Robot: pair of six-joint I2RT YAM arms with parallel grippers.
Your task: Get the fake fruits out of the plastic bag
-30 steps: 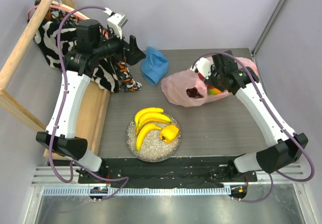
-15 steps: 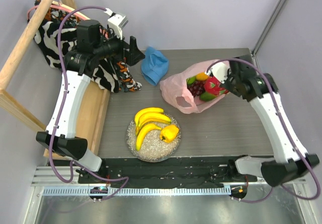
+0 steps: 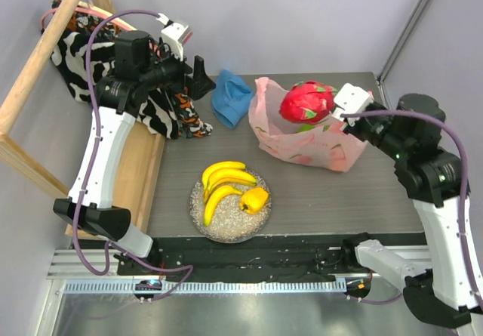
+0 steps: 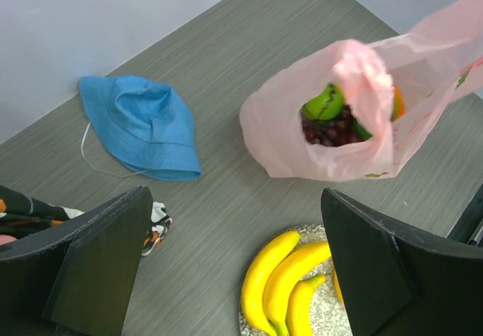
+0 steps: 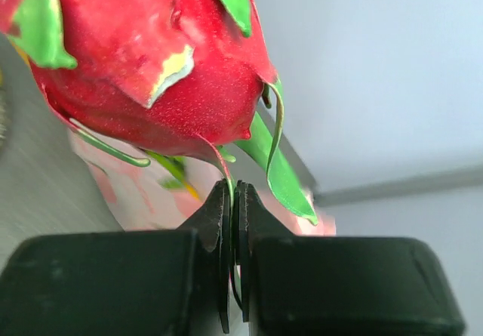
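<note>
Top external, partway: banana bunch (image 3: pixel 223 183) and yellow pepper (image 3: pixel 254 199) out on plate (image 3: pixel 202 223), dragon fruit (image 3: pixel 306 102) held above plastic bag (image 3: pixel 302 151) by a leaf in closed right end effector (image 5: pixel 234 200), grapes (image 4: pixel 332 132) and green fruit (image 4: pixel 326 102) left inside, left end effector (image 4: pixel 235 200) wide, empty.

No legible text, label, brand, number or sign in any view. Only faint reddish print on the pink plastic bag (image 3: pixel 302 151), too small and blurred to read.
</note>
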